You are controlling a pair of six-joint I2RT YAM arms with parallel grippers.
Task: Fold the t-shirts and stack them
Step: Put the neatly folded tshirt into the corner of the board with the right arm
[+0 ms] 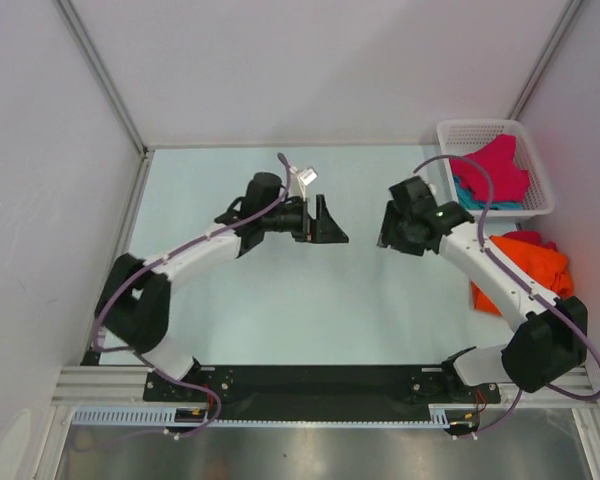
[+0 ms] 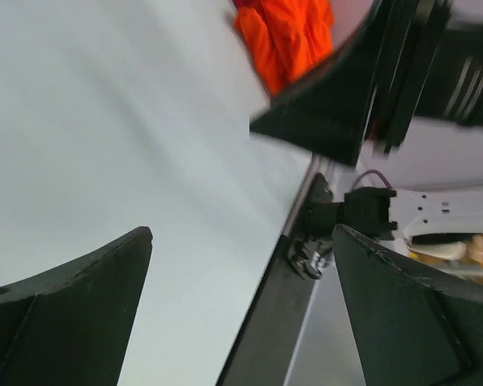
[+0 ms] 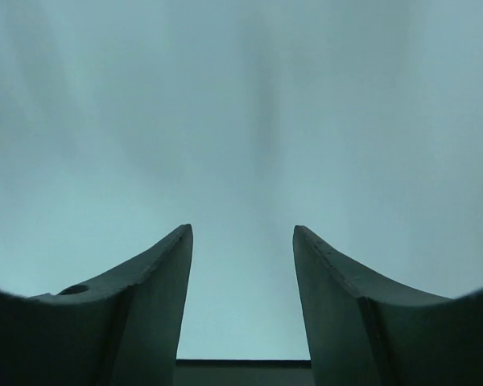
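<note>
A bright orange t-shirt lies crumpled on the table at the right edge, with a bit of magenta-red cloth showing at its top. A magenta-red t-shirt and a teal one lie in the white basket. My left gripper hovers open and empty over the middle of the table, pointing right. My right gripper faces it, open and empty. In the left wrist view the orange t-shirt shows beyond my left gripper. In the right wrist view only bare table shows between the fingers of my right gripper.
The white mesh basket stands in the back right corner. White walls close in the pale table on three sides. The black base rail runs along the near edge. The right arm's dark gripper crosses the left wrist view.
</note>
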